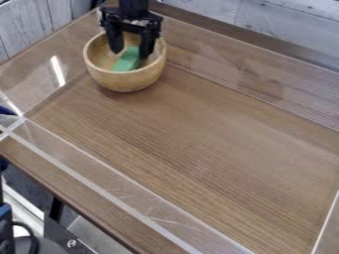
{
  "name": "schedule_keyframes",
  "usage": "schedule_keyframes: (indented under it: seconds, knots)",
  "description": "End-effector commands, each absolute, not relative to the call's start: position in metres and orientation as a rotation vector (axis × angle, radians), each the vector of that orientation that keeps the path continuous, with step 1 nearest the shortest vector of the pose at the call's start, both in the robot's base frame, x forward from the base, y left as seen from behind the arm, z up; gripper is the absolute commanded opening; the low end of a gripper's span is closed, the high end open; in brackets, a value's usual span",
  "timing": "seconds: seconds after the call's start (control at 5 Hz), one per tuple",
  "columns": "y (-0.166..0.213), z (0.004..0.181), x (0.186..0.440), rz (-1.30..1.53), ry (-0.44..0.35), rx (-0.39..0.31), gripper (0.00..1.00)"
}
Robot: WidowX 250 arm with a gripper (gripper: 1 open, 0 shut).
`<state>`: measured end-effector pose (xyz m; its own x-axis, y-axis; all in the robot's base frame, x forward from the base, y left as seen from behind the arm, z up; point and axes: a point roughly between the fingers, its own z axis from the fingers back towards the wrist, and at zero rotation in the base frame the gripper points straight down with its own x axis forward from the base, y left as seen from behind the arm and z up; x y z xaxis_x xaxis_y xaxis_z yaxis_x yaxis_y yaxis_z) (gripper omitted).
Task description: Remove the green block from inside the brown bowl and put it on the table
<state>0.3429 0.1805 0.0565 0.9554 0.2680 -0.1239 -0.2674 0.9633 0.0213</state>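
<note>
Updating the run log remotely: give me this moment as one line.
stage: reaching to grasp | gripper: open, pointing down into brown bowl | green block: in bowl, between fingers, not lifted | table: block not placed

End effector (134, 46) vertical, pointing down, fingers spread wide apart.

Robot test cell, likely lab: wood-grain counter (199, 139) fenced by clear acrylic rim (79, 169), grey plank wall (265, 20) behind.

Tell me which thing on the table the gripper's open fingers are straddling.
The green block, lying inside the brown bowl; the gripper reaches into the bowl.
</note>
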Motion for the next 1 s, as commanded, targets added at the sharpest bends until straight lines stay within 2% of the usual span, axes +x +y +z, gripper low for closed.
schedule_keyframes:
  seconds: [0.0,0.6,0.8]
  knots:
    - [0.1896,0.0795,0.3532,0.280,0.051,0.024,1.00]
    - [0.1932,0.0776,0.3578,0.278,0.049,0.012,1.00]
    - [0.1937,0.0718,0.3581,0.281,0.057,0.012,0.00]
